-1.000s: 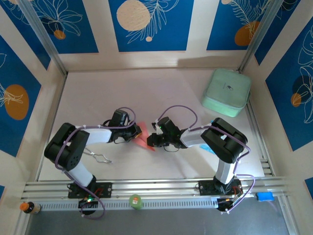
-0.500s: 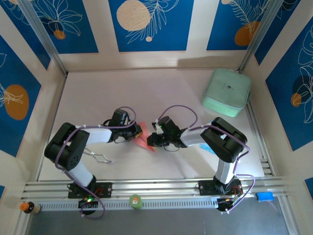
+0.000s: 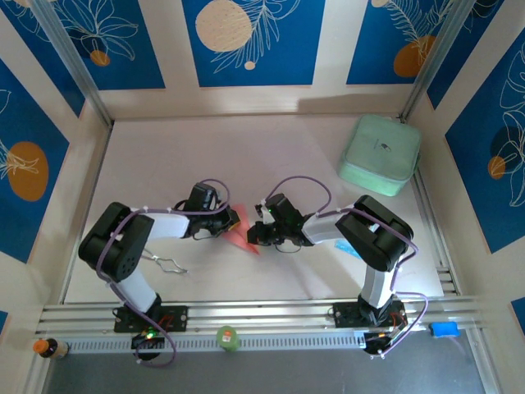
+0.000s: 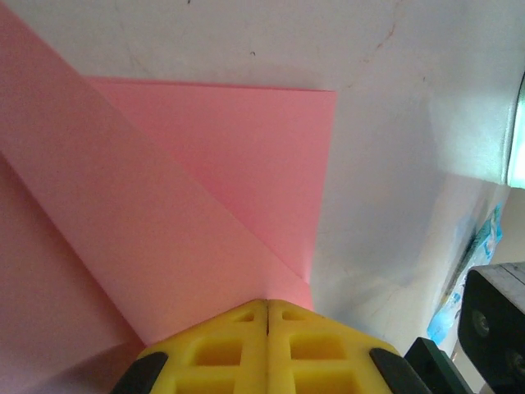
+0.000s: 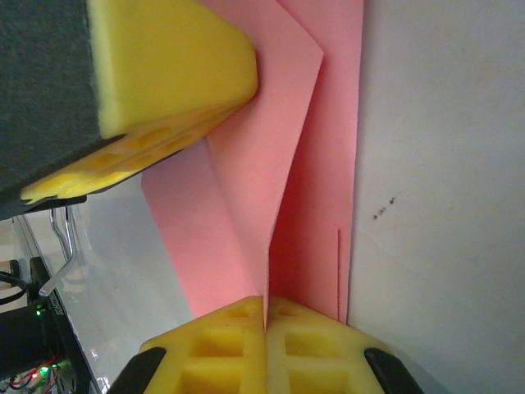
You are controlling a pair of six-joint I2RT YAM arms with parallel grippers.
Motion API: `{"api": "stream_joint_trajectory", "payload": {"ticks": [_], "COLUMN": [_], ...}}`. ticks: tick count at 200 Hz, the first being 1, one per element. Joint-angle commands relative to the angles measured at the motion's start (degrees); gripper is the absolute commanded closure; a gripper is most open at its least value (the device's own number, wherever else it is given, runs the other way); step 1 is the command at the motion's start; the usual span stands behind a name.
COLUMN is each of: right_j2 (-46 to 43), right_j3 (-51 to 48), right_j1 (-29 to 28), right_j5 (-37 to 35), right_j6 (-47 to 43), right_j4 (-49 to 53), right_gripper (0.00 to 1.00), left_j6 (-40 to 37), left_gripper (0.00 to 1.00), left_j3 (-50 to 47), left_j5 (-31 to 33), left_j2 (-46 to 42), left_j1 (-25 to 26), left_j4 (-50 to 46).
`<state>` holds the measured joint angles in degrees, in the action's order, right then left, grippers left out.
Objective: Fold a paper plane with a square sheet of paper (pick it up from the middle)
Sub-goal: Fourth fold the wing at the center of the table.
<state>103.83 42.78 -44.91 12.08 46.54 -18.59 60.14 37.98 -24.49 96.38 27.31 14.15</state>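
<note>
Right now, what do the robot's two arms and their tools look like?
Both the left arm and right arm have white links, chunky black joints and a thin purple cable looping alongside. The left tool and right tool have bright yellow fingers with square pockets moulded in.

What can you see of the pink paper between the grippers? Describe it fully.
The pink paper is thin and plain, partly folded into overlapping angled flaps with sharp creases. It lies on the white table. The right gripper, shut, pinches a raised crease; the left gripper, opening slightly, touches another edge.
</note>
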Motion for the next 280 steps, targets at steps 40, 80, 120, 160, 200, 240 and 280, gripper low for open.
{"api": "stream_joint_trajectory", "payload": {"ticks": [40, 80, 120, 160, 200, 240, 280], "right_j2": [3.13, 3.35, 3.30, 3.31, 3.31, 3.05, 0.91], "right_j3": [-0.08, 0.11, 0.04, 0.01, -0.05, 0.15, 0.88], "right_j1": [0.08, 0.17, 0.34, 0.43, 0.43, 0.44, 0.52], "right_j5": [-0.39, -0.48, -0.72, -0.78, -0.91, -0.24, 1.92], "right_j6": [0.75, 0.96, 1.12, 1.33, 1.40, 0.99, 0.13], "right_j4": [5.66, 6.42, 6.64, 6.85, 6.89, 6.97, 8.63], "right_gripper": [0.98, 0.98, 0.99, 0.99, 1.00, 0.98, 0.91], "left_j6": [-1.78, -2.38, -2.15, -2.24, -1.90, -1.58, -2.75], "left_gripper": [0.91, 0.90, 0.90, 0.90, 0.90, 0.91, 0.91], "left_j3": [1.40, 1.75, 1.32, 1.71, 1.10, 0.22, -0.27], "left_j5": [-1.28, -1.90, -3.40, -4.59, -4.78, -4.29, -3.54], "left_j2": [1.26, 1.01, 0.84, 0.65, 2.15, 4.69, 4.89], "left_j1": [0.38, 0.44, 0.47, 0.81, 1.04, 1.02, 0.99], "left_j4": [-1.67, -1.80, -0.06, 0.13, 0.83, 1.11, -0.88]}}
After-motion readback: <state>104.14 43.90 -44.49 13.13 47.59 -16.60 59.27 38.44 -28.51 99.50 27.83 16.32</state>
